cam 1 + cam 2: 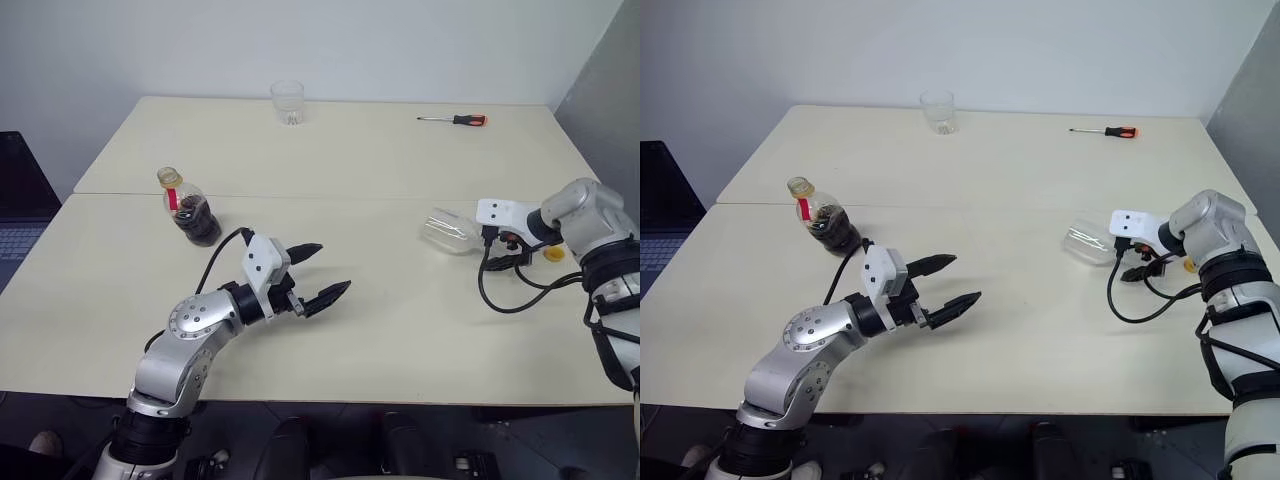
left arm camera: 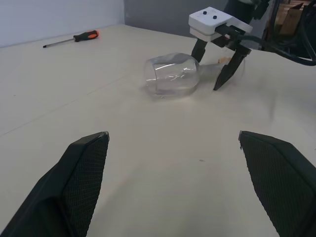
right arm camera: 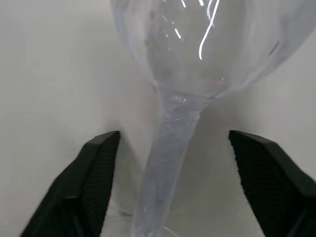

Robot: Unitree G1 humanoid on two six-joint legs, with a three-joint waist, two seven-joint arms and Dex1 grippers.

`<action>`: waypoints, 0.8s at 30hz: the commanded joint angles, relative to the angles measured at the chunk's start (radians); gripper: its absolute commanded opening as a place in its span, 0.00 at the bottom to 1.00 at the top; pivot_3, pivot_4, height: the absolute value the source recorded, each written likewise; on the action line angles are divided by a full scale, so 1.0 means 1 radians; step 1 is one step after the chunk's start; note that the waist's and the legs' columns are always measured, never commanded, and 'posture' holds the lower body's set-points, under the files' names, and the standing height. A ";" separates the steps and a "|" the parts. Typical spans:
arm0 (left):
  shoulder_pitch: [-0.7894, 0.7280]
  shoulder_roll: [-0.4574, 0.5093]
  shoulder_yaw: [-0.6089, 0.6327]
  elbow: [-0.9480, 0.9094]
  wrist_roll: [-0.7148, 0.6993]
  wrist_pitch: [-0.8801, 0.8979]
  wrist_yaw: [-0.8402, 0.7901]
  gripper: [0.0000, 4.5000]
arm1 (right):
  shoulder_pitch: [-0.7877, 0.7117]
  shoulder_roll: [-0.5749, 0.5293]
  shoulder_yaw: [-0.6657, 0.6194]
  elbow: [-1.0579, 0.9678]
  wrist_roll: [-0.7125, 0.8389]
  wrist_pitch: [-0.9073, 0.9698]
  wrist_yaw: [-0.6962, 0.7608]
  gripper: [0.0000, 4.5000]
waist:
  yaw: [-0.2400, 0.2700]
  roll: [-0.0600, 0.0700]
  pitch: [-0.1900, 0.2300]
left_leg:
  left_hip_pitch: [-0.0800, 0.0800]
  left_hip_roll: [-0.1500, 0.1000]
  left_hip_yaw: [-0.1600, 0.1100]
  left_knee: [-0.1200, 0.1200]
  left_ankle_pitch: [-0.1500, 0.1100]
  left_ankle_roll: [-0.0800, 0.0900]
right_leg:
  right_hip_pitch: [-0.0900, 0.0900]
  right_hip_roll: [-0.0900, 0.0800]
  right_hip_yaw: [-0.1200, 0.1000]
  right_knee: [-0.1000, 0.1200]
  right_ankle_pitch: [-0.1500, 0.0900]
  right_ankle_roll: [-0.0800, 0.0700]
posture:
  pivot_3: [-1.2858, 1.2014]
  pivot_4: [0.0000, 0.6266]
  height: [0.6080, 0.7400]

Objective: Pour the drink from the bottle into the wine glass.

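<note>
Pincer work comes first: the left pincer (image 1: 313,275) hangs level over the near part of the counter (image 1: 400,330), its two black fingers spread wide and empty, probably waiting its turn for the bottle. To the right, the wine glass (image 1: 450,231) lies on its side on the counter, so pouring cannot begin until it stands upright. The right pincer (image 2: 217,69) points down over it, fingers apart on either side of the stem with gaps showing; no grip is made yet. The glass's foot is hidden behind that pincer. Farther left, the bottle (image 1: 190,210) stands upright with dark drink (image 1: 199,224) in its lower body. A tumbler (image 1: 287,102) and a screwdriver (image 1: 455,120) sit at the far edge.
</note>
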 commanded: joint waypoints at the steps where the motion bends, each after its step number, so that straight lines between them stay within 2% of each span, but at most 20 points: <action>1: -0.004 0.003 0.024 -0.050 -0.024 -0.003 -0.004 1.00 | -0.014 -0.002 -0.012 -0.008 -0.004 0.013 -0.002 0.56 | 0.000 0.000 0.000 | 0.000 0.000 0.000 0.000 0.000 0.000 | 0.000 0.000 0.000 0.000 0.000 0.000 | 0.52 0.24 1.00; 6: -0.009 0.009 0.021 -0.055 -0.039 0.006 -0.014 1.00 | 0.005 -0.004 -0.034 -0.045 0.022 0.036 0.000 0.14 | 0.000 0.000 0.000 | 0.000 0.000 0.000 0.000 0.000 0.000 | 0.000 0.000 0.000 0.000 0.000 0.000 | 0.52 0.24 1.00; 8: -0.012 0.014 0.021 -0.055 -0.045 0.010 -0.019 1.00 | 0.019 -0.005 -0.049 -0.077 0.040 0.053 0.005 0.03 | 0.000 0.000 0.000 | 0.000 0.000 0.000 0.000 0.000 0.000 | 0.000 0.000 0.000 0.000 0.000 0.000 | 0.52 0.24 1.00; 12: -0.017 0.023 0.027 -0.064 -0.064 0.028 -0.026 1.00 | 0.072 0.008 -0.120 -0.227 0.122 0.136 0.008 0.03 | 0.000 0.000 0.000 | 0.000 0.000 0.000 0.000 0.000 0.000 | 0.000 0.000 0.000 0.000 0.000 0.000 | 0.52 0.24 1.00; 17: -0.014 0.019 0.045 -0.103 -0.128 0.084 -0.019 1.00 | 0.212 0.077 -0.266 -0.560 0.296 0.350 -0.034 0.03 | -0.002 0.000 0.000 | -0.001 0.001 0.000 0.000 0.000 0.000 | -0.002 0.000 0.000 0.002 0.000 0.000 | 0.52 0.24 1.00; 21: 0.002 0.019 0.071 -0.153 -0.204 0.146 -0.011 1.00 | 0.376 0.210 -0.385 -0.852 0.448 0.536 -0.163 0.03 | 0.001 0.000 0.000 | -0.002 0.001 -0.001 0.000 0.000 0.000 | -0.002 0.000 0.000 0.002 0.000 0.000 | 0.52 0.24 1.00; 24: 0.008 0.022 0.097 -0.174 -0.261 0.189 0.000 1.00 | 0.445 0.325 -0.445 -0.966 0.525 0.611 -0.284 0.03 | 0.001 0.000 0.000 | -0.002 0.000 -0.001 0.001 0.000 0.000 | -0.002 0.000 0.000 0.003 0.000 0.000 | 0.52 0.24 1.00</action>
